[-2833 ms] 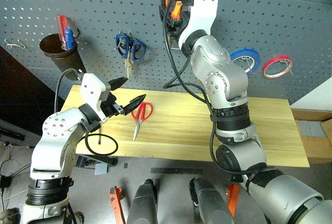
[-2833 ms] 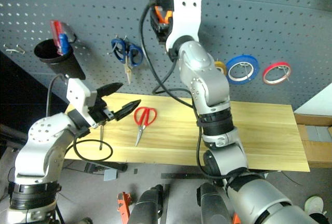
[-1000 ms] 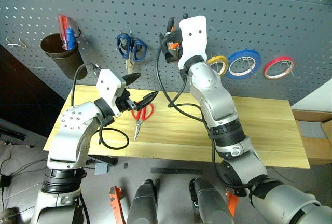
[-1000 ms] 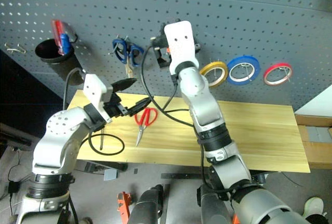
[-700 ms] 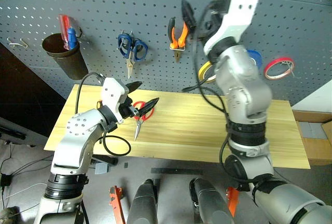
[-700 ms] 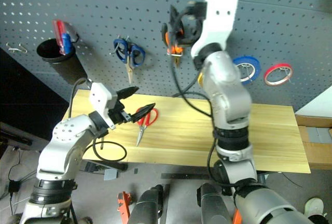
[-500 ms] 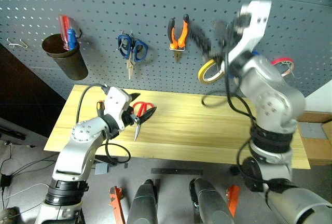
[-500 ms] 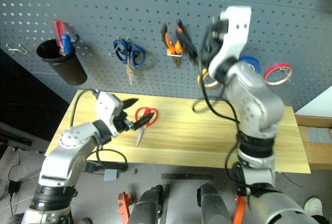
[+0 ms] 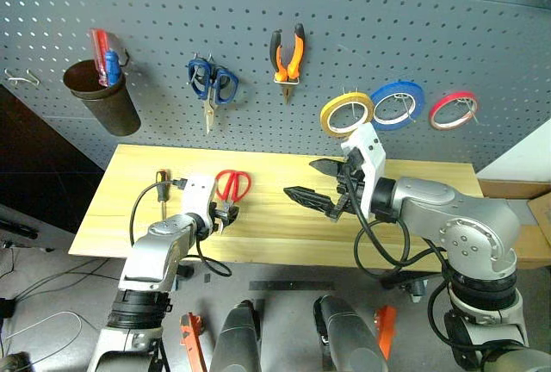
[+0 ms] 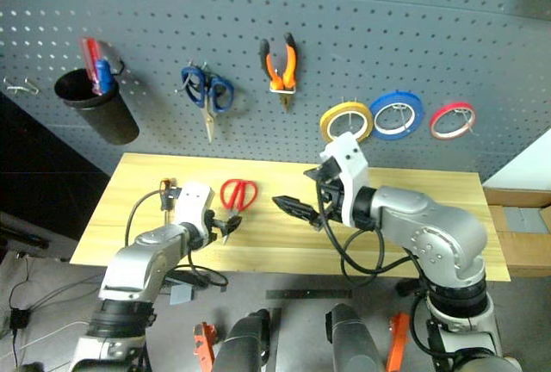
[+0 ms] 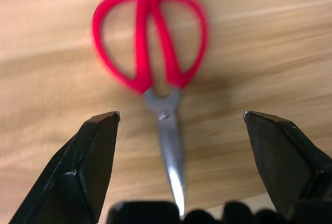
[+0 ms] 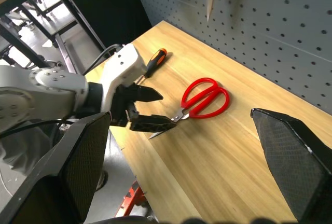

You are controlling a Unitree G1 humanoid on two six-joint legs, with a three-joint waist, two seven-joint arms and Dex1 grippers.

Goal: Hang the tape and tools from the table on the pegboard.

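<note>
The red-handled scissors [image 9: 231, 186] lie flat on the table [image 9: 275, 161], handles toward the pegboard [image 9: 430, 27]. My left gripper [image 11: 181, 114] is low over their blade, open, one finger on each side and not touching it. The screwdriver [image 9: 160, 189] lies near the table's left end. The pliers [image 9: 287, 55] and the yellow tape [image 9: 346, 114] hang on the pegboard. My right gripper [image 9: 299, 177] hovers open and empty above the middle of the table, pointing left toward the scissors [image 12: 202, 99] and the left gripper [image 12: 158, 110].
On the pegboard hang blue-handled scissors [image 9: 209, 83], a blue tape roll [image 9: 397, 102], a red tape roll [image 9: 453, 109] and a dark cup [image 9: 107, 96] holding red and blue screwdrivers. A bare hook [image 9: 21, 75] sits at the far left. Cables trail from both wrists.
My right gripper left the pliers hanging on the pegboard and came down and back over the table. My left gripper sank to the scissors' blade.
</note>
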